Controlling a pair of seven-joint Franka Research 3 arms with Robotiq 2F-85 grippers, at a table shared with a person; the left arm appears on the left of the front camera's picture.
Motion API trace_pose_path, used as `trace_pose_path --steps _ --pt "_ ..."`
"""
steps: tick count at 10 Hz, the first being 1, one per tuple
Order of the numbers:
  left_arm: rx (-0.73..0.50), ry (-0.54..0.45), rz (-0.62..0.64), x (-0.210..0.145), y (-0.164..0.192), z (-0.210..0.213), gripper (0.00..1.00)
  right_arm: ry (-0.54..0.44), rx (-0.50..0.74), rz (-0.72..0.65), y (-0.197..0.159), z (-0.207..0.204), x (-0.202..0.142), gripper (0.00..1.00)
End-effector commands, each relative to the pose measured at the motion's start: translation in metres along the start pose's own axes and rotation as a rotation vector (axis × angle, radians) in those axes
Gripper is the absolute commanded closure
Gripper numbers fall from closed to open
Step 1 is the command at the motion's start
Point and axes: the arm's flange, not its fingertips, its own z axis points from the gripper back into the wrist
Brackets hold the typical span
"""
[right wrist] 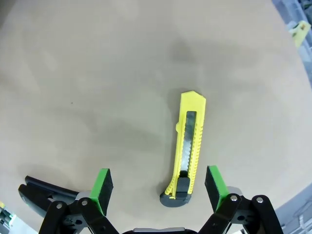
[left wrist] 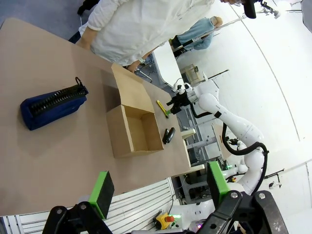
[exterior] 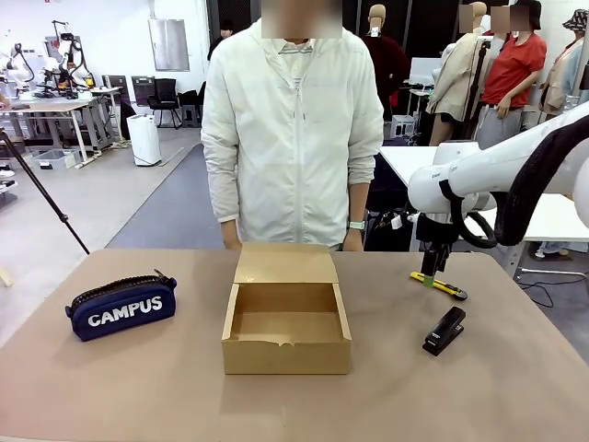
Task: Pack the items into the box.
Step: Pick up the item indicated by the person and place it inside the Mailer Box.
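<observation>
Right wrist view: your R gripper (right wrist: 158, 183), jaws spread, over utility knife (right wrist: 190, 141); L gripper (left wrist: 160, 187) spread too; box (exterior: 286, 354) open.

Box (exterior: 286, 357) (open, empty), pouch (exterior: 121, 308), knife (exterior: 440, 285), stapler (exterior: 444, 331) outside

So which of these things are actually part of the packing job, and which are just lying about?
For the job: navy pouch, black stapler, yellow utility knife, cardboard box.
Just about: black tripod, white floor unit, black chairs behind.
</observation>
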Motion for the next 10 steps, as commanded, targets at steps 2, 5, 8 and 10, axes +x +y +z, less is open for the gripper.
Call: trace_pose_path --steps 2,5,8,10 --pt "-0.019 -0.008 -0.019 0.001 0.000 0.001 0.00 0.002 -0.040 0.051 -0.008 -0.011 -0.009 0.00" --pt "-0.019 -0.008 -0.019 0.001 0.000 0.001 0.00 -0.020 -0.076 0.060 -0.010 -0.021 -0.013 0.00" --pt "-0.019 -0.008 -0.019 0.001 0.000 0.001 0.00 -0.045 -0.122 0.046 -0.009 -0.027 -0.016 0.00" --pt "-0.019 -0.008 -0.019 0.001 0.000 0.001 0.00 -0.031 -0.127 0.035 -0.010 -0.026 -0.015 0.00"
